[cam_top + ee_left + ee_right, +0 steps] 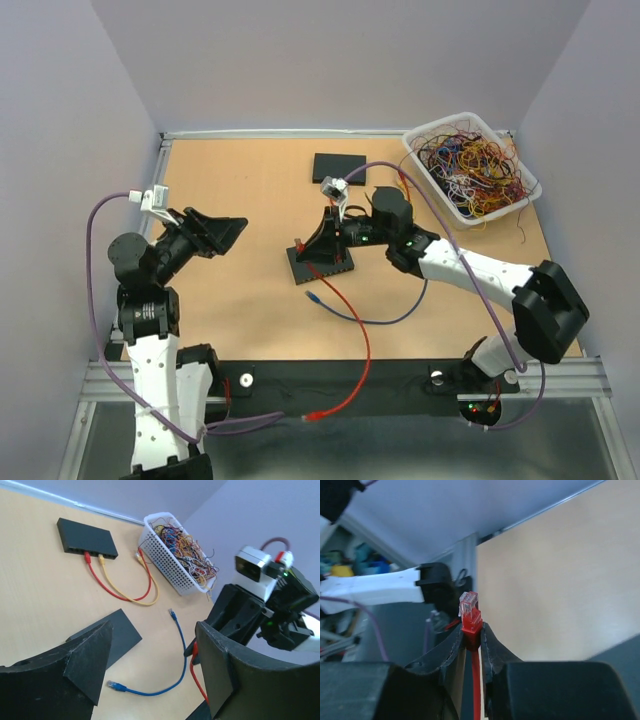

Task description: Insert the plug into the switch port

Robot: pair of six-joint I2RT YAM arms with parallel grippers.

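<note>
My right gripper (pixel 312 244) is shut on a red plug (pixel 299 246) and holds it just above the near black switch (pixel 325 268). In the right wrist view the plug (pixel 469 609), with its clear tip, sticks up from between the fingers of the gripper (pixel 472 629). Its red cable (pixel 362 340) trails to the table's front edge. My left gripper (pixel 218 232) is open and empty, left of the switch. In the left wrist view its fingers (pixel 85 662) frame the switch (pixel 119 630) and the right gripper (pixel 235 617). The ports cannot be made out.
A second black switch (pixel 340 165) lies at the back, with red and yellow cables (pixel 127 592) plugged into it. A white basket (pixel 472 166) of tangled cables stands at the back right. A loose blue cable (pixel 360 315) lies in front of the near switch.
</note>
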